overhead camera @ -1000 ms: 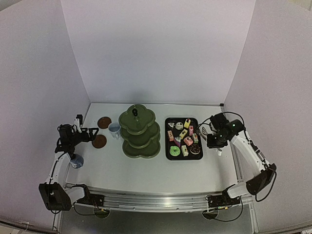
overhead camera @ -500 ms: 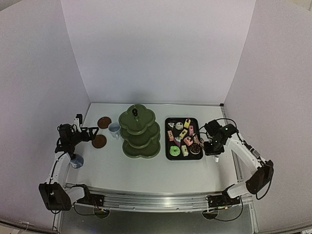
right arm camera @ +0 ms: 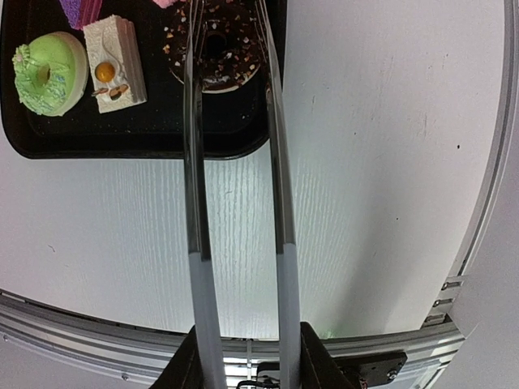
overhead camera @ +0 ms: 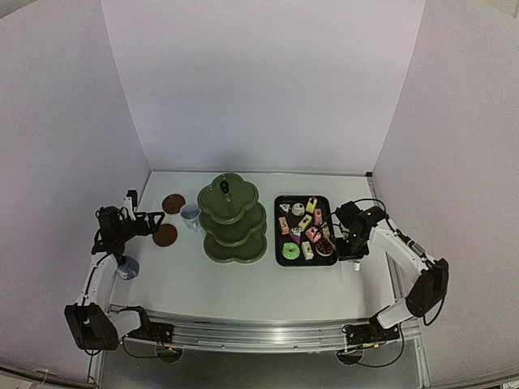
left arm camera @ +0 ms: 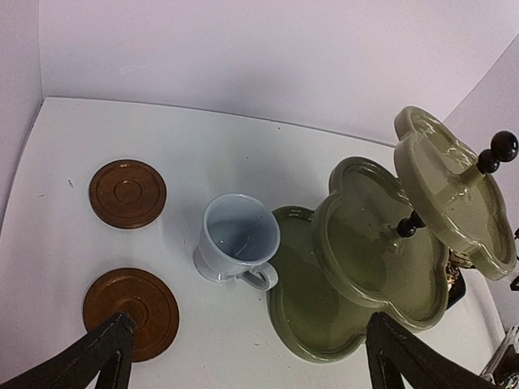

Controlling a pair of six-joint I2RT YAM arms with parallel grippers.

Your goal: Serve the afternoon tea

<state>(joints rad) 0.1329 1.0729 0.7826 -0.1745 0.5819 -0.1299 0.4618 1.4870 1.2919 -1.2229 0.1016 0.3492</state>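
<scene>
The olive-green three-tier stand [overhead camera: 233, 215] stands mid-table; it also shows in the left wrist view [left arm camera: 381, 243]. A pale blue cup [overhead camera: 190, 215] [left arm camera: 239, 239] sits just left of it, beside two brown coasters [overhead camera: 173, 203] [overhead camera: 165, 235]. A second cup [overhead camera: 127, 268] sits by the left arm. My left gripper [overhead camera: 154, 223] [left arm camera: 247, 324] is open and empty, facing the cup. My right gripper [overhead camera: 349, 245] [right arm camera: 247, 340] is shut on metal tongs [right arm camera: 195, 203], whose arms straddle a chocolate doughnut [right arm camera: 217, 44] [overhead camera: 324, 248] at the tray's near right corner.
The black tray [overhead camera: 280, 243] [right arm camera: 122, 146] holds several small cakes, among them a green doughnut [right arm camera: 49, 71] and a white slice [right arm camera: 115, 73]. The table's metal front rail [right arm camera: 81, 332] and right edge [right arm camera: 486, 162] lie close to the right gripper.
My right arm has moved left and slightly nearer with the tongs, bringing their tips to the chocolate doughnut. The left arm has not moved.
</scene>
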